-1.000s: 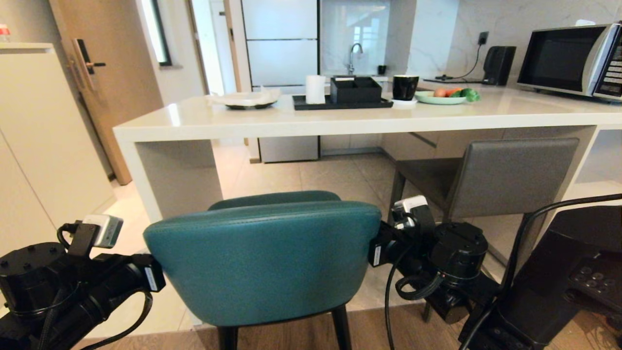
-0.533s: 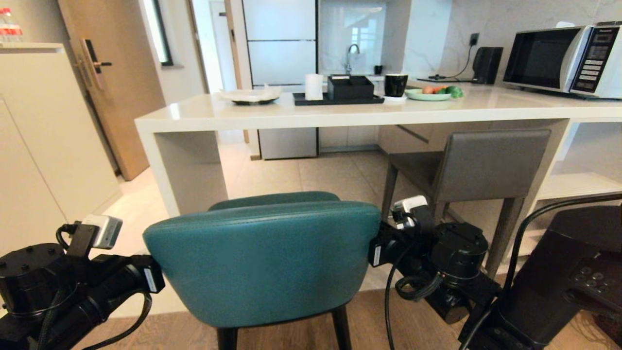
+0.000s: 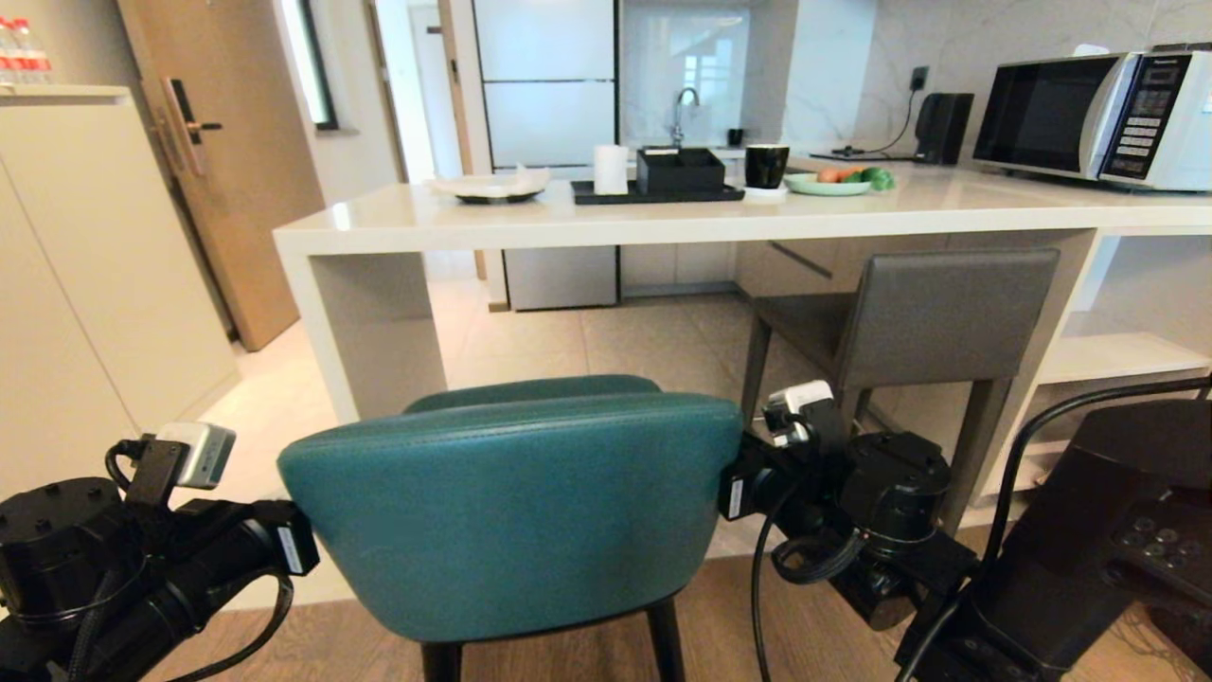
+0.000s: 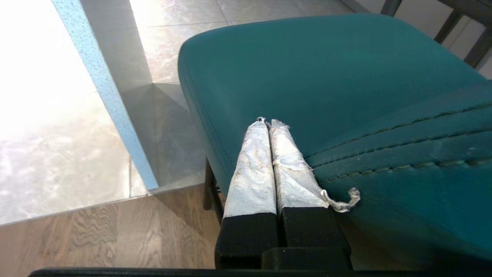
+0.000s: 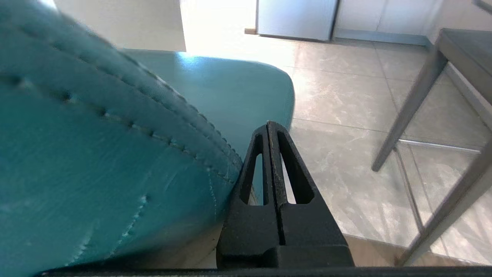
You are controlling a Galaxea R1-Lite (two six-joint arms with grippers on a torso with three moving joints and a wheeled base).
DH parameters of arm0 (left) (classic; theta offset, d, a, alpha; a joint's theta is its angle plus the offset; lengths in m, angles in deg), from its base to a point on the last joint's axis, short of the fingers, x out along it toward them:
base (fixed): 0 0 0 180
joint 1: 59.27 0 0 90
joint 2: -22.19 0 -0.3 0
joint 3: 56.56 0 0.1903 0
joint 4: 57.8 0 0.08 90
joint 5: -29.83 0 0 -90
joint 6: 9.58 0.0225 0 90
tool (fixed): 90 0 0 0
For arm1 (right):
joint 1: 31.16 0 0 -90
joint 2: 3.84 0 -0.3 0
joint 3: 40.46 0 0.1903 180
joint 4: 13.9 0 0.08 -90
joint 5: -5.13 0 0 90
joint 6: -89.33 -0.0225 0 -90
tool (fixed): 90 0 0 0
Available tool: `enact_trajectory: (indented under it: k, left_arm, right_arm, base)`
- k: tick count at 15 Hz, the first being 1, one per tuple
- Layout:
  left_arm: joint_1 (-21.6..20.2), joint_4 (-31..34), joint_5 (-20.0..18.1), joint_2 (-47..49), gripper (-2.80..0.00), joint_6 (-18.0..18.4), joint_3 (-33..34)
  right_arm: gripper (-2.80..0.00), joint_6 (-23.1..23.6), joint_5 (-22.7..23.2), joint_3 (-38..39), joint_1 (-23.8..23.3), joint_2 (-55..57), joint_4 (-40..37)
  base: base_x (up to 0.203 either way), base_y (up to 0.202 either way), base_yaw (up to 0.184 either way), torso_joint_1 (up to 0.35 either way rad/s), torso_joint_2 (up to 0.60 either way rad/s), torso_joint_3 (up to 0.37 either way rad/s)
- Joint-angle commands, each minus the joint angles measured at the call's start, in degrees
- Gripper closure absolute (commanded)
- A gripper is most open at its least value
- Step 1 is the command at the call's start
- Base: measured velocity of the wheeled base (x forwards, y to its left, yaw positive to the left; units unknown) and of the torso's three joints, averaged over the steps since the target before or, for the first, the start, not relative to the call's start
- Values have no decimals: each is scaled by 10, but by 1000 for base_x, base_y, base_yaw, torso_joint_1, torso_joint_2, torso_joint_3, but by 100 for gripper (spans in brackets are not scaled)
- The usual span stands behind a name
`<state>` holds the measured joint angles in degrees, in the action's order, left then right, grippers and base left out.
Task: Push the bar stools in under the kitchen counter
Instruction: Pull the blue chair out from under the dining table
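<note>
Receding across the earlier frames, the glossy off-white kitchen counter (image 3: 606,223) is drifting away; both clenched grippers, left gripper (image 4: 268,127) and right gripper (image 5: 269,129), are flanking the teal padded bar stool (image 3: 511,502), gripping nothing.

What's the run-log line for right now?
teal stool: short of kitchen counter | left gripper: shut, beside its back | right gripper: shut, other side | grey stool: at counter
</note>
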<state>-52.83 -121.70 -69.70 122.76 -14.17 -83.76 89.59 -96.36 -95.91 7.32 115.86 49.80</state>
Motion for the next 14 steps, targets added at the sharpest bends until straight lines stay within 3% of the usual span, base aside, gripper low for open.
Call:
enact_trajectory:
  k: [1, 3, 10, 14]
  left_arm:
    - [-24, -4, -1, -11, 0, -1, 12]
    - [-33, -4, -3, -33, 0, -2, 28]
    - [-154, -4, -39, -77, 0, -3, 37]
    - [-199, 4, -97, -154, 0, -7, 37]
  right_arm:
    - [0, 0, -4, 19, -11, -17, 6]
    - [0, -1, -4, 56, -26, -38, 6]
    - [0, -9, 1, 148, -119, -112, 6]
    - [0, -11, 1, 187, -146, -174, 6]
  base:
    - [0, 0, 0, 0, 0, 0]
    - [0, 0, 0, 0, 0, 0]
    - [0, 0, 0, 0, 0, 0]
    - [0, 0, 0, 0, 0, 0]
